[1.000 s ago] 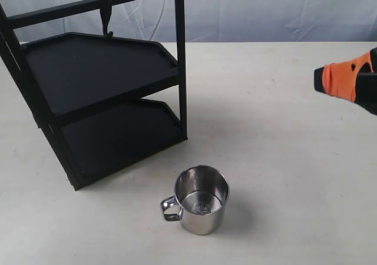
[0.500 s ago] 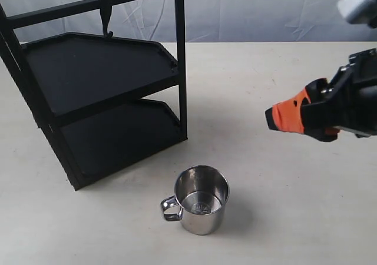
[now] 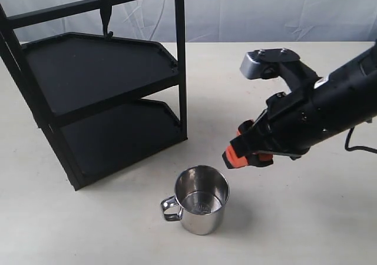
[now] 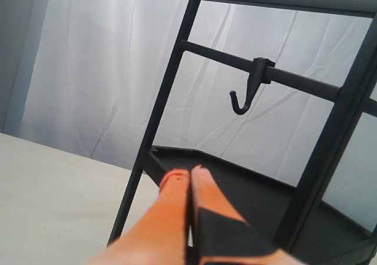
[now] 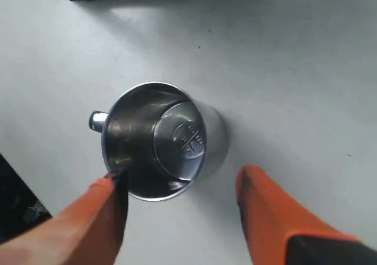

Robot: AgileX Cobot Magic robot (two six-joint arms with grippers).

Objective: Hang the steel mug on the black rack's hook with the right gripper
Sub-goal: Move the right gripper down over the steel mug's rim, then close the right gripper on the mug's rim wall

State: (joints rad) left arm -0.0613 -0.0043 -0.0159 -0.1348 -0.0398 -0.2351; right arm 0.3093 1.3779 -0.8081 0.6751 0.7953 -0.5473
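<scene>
Progress on the task looks early to us: the small shiny stainless steel mug (image 3: 201, 199) stands upright on the pale table (image 3: 306, 218), in front of the tall matte black metal rack (image 3: 94, 82) and clear of it, with its looped handle (image 3: 169, 208) turned toward the rack side of the exterior view. Nothing hangs on the small black hook (image 3: 105, 15) fixed to the rack's top crossbar (image 3: 88, 5).

We see the right gripper (image 5: 179, 203), black with orange-red finger pads, poised just above and beside the mug's rim. In its wrist view the fingers (image 5: 97, 215) are spread wide, one at the near rim and the other out past the mug wall, and they grip nothing. We judge that the grasp, the lift, the carry to the crossbar and the threading of the handle over the hook are all left to do.

The left gripper (image 4: 189, 174) shows only in its own wrist view, its orange pads pressed together with nothing between them, aimed at the rack.

Some things we cannot settle. The right gripper's fingertips show plainly in the exterior view, but whether the near finger touches the rim is unclear. The rack's left edge is cut off, and the hook's open side is hard to read from the exterior view.
</scene>
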